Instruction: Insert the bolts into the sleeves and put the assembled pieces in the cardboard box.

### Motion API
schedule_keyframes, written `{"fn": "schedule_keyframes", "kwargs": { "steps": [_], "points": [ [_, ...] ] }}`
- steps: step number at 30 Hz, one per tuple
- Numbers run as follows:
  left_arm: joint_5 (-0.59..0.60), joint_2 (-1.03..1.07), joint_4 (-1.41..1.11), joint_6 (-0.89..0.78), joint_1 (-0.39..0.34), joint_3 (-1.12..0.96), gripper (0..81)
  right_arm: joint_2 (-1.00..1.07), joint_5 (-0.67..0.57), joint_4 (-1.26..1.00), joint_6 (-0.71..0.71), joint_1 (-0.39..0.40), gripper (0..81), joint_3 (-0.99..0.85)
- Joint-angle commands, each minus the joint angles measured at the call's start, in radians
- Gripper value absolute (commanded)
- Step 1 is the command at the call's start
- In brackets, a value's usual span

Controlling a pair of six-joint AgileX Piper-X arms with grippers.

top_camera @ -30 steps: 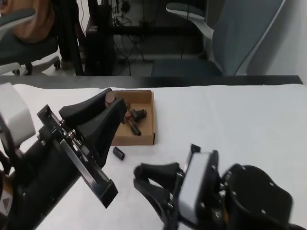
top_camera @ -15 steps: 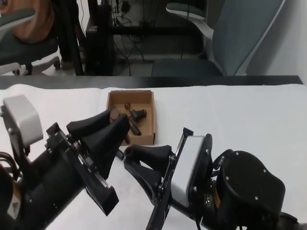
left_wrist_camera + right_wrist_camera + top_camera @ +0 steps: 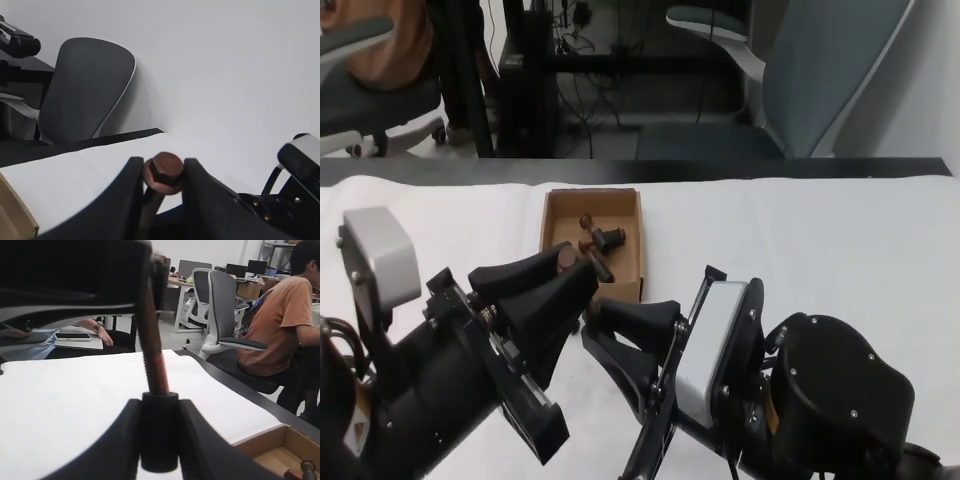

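My left gripper (image 3: pixel 572 272) is shut on a copper-coloured bolt (image 3: pixel 566 259), whose hex head (image 3: pixel 163 172) shows between the black fingers (image 3: pixel 120 200). The right gripper (image 3: pixel 610 328) sits just beside it, shut on a black sleeve (image 3: pixel 159 432). The bolt's threaded shaft (image 3: pixel 158 367) runs straight into the sleeve's open end. Both hang above the white bench, on the near side of the cardboard box (image 3: pixel 625 265).
The box holds a few dark and copper pieces (image 3: pixel 599 240); one of its corners (image 3: pixel 280 442) appears in the right wrist view. Office chairs (image 3: pixel 820 70) and a dark desk stand beyond the bench's far edge. White cloth (image 3: pixel 820 240) covers the bench to the right.
The left gripper has drawn the bolt back from over the box and lowered it. The right arm has come forward and left until its fingers meet the left ones. The sleeve on the cloth is hidden behind the gripper fingers.
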Motion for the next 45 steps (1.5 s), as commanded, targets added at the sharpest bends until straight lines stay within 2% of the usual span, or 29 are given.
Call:
{"fn": "schedule_keyframes", "kwargs": {
  "steps": [1,4,10,19,20,21,23,24,25,27,30,33,37,43,44,45],
  "points": [
    [0.005,0.001,0.051,-0.008,-0.003,-0.002,1.8,-0.004,0.004,-0.086,-0.010,-0.003,0.6,-0.010],
    [0.002,0.001,0.077,-0.008,-0.001,-0.002,1.8,-0.004,-0.010,-0.157,-0.010,-0.003,0.6,-0.010],
    [-0.110,0.001,0.077,-0.005,-0.001,-0.002,1.8,-0.034,-0.038,-0.207,-0.005,0.022,0.6,-0.008],
    [-0.092,0.001,0.077,-0.005,-0.001,-0.002,0.3,-0.045,-0.053,-0.210,-0.007,0.096,0.6,-0.008],
    [-0.072,0.001,0.075,-0.005,-0.001,-0.002,6.0,-0.048,-0.041,-0.210,-0.007,0.096,0.6,-0.008],
    [-0.050,0.001,0.075,-0.005,-0.001,-0.002,15.8,-0.050,-0.025,-0.210,-0.005,0.096,0.6,-0.008],
    [-0.034,0.001,0.075,-0.005,-0.001,-0.002,44.7,-0.050,-0.001,-0.210,-0.005,0.096,0.6,-0.008],
    [-0.046,0.001,0.075,-0.015,-0.001,-0.002,65.0,-0.050,0.008,-0.210,-0.005,0.094,0.6,-0.008],
    [-0.067,0.001,0.075,-0.022,-0.001,-0.002,70.0,-0.050,0.026,-0.202,-0.005,0.093,0.6,-0.008],
    [-0.102,0.001,0.075,-0.043,-0.001,-0.002,70.0,-0.050,0.034,-0.189,-0.005,0.088,0.6,-0.008],
    [-0.101,0.001,0.002,-0.048,-0.001,-0.002,70.0,-0.050,0.127,-0.136,-0.002,0.088,0.6,-0.008],
    [-0.099,-0.016,-0.121,-0.046,-0.001,-0.002,70.0,-0.050,0.177,0.002,0.024,0.057,0.6,-0.032],
    [-0.070,-0.090,-0.162,0.008,-0.001,-0.002,70.0,-0.050,0.178,0.241,0.020,-0.020,0.6,-0.132],
    [-0.048,-0.286,0.084,0.063,-0.001,-0.002,70.0,-0.025,0.168,0.628,0.020,-0.197,0.6,-0.398],
    [-0.048,-0.320,0.146,0.065,-0.001,-0.002,64.4,-0.012,0.152,0.698,0.020,-0.228,0.6,-0.449],
    [-0.048,-0.351,0.231,0.065,-0.001,-0.002,52.2,0.003,0.128,0.764,0.020,-0.258,0.6,-0.503]
  ]
}}
